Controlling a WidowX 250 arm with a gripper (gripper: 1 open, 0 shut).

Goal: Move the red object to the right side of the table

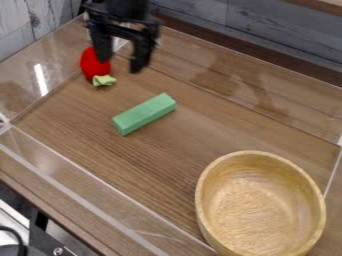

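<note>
Beyond one green rectangular block, one black gripper hovers wide-fingered by one small rounded red strawberry-like toy with a yellow-green leafy end.

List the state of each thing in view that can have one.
Black robot jaws: open, above the tabletop near the toy.
Red rounded strawberry-like toy: lying on the table, partly hidden by the arm.
Green rectangular block: lying flat.
Round light wooden bowl: upright, nothing in it.
</note>
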